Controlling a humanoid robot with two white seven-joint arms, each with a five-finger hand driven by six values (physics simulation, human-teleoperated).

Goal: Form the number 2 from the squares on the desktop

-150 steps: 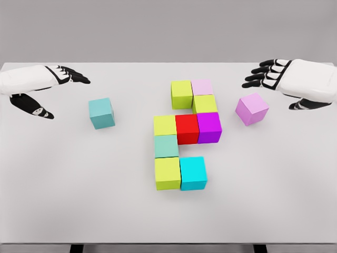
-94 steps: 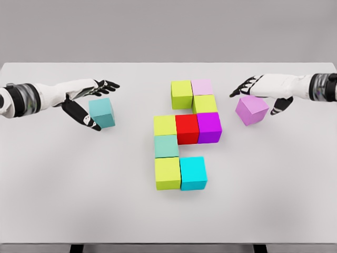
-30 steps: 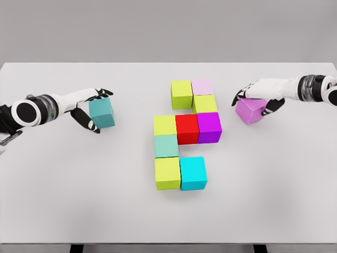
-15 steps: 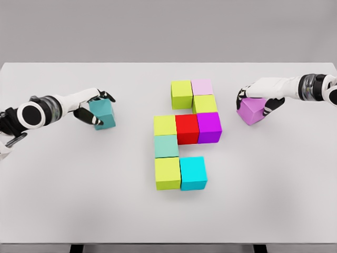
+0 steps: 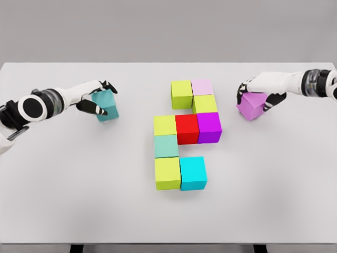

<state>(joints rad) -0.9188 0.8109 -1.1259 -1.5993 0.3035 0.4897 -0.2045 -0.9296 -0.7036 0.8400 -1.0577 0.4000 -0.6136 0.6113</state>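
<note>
Seen from above on a plain white table (image 5: 63,179): a partial figure 2 of smooth, matte coloured cubes (image 5: 181,134). Left of that cluster and well apart, left hand (image 5: 97,100) closed around a teal cube (image 5: 107,106), tilted, seemingly lifted. Right of the cluster, right hand (image 5: 258,92) curled over a violet cube (image 5: 251,105), also tilted. Judged closer to the cluster: the violet cube. Unfilled, by judgement: top-row left end, bottom-row right end.
</note>
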